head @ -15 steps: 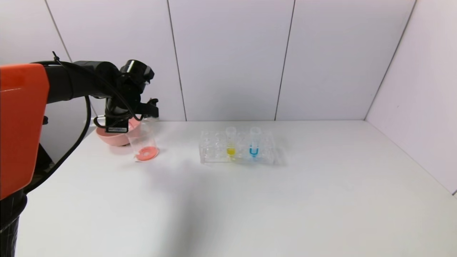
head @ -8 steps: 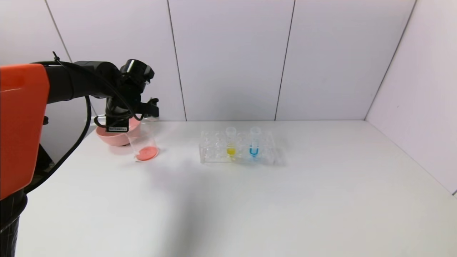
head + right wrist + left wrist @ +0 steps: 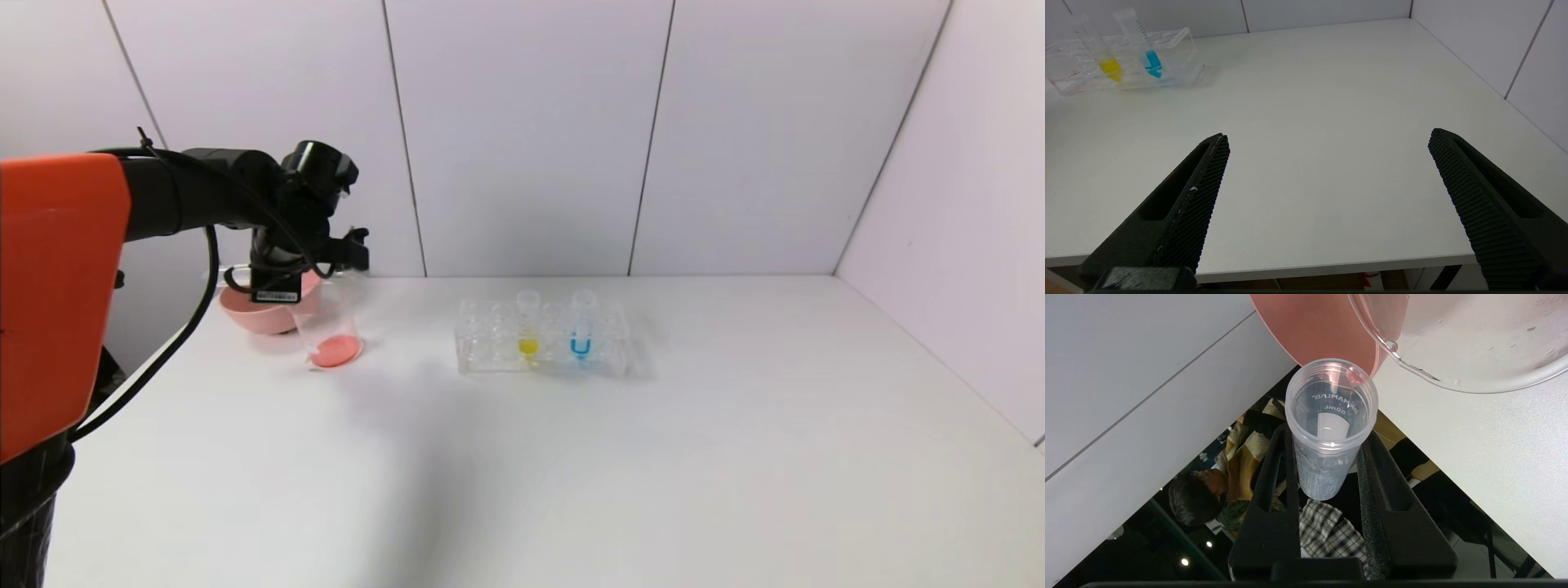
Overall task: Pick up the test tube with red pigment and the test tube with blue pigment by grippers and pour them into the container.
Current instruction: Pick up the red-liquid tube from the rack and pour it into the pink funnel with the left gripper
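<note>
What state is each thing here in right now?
Left end effector: shut on the red-pigment test tube, held over the pink bowl.
Red-pigment test tube: tipped, looks emptied.
Beaker: upright, red liquid at the bottom.
Blue-pigment test tube: upright in the rack.
Yellow tube: upright in the rack.
Right end effector: open, empty.

Count on the table: one clear rack holding two tubes, one yellow tube and one blue tube. One beaker with red liquid at its bottom. One pink bowl. One further tube, clear, gripped in the left claw. Claws: two, including the right claw.
</note>
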Robot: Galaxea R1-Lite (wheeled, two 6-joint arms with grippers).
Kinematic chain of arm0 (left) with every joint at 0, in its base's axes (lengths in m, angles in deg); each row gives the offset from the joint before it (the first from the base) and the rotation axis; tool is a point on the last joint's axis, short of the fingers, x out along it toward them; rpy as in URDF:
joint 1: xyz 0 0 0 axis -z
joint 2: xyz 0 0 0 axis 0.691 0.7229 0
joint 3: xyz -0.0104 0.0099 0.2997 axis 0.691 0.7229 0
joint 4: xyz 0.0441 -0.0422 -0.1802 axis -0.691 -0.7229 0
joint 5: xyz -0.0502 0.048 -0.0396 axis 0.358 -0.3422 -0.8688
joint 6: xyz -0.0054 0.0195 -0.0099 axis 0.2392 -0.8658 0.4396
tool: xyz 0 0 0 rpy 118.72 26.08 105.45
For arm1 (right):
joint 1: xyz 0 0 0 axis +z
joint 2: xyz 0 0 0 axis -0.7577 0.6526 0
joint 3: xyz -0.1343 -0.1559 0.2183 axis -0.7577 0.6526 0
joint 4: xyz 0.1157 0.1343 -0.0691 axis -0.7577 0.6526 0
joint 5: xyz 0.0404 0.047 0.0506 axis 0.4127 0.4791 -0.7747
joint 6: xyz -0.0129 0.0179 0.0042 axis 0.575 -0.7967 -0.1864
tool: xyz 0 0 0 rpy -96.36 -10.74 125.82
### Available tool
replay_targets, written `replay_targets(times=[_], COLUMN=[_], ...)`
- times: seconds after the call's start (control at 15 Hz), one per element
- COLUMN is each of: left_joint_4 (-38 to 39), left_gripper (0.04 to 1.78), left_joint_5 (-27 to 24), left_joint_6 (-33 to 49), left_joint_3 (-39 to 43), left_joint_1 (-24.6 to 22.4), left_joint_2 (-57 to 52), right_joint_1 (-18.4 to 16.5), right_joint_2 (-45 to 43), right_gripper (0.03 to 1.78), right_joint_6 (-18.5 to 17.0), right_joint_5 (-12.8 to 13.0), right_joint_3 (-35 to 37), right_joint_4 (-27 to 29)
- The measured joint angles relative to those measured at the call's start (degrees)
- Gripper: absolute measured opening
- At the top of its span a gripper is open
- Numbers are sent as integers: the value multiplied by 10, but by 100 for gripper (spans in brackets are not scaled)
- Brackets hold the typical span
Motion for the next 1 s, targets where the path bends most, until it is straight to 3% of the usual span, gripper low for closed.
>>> replay_targets(times=[0.53, 0.87, 1.0], left_joint_4=[1, -3, -9], left_gripper=[44, 44, 44], left_joint_5=[-16, -89, -140], left_joint_6=[-5, -4, 0], left_joint_3=[0, 0, 0], left_joint_1=[-1, -7, -14], left_joint_2=[3, -2, -2], right_joint_1=[0, 0, 0], right_joint_2=[0, 0, 0], right_gripper=[177, 177, 177], right_joint_6=[0, 0, 0], right_joint_5=[0, 0, 0], right_joint_3=[0, 0, 0], right_joint_4=[0, 0, 0])
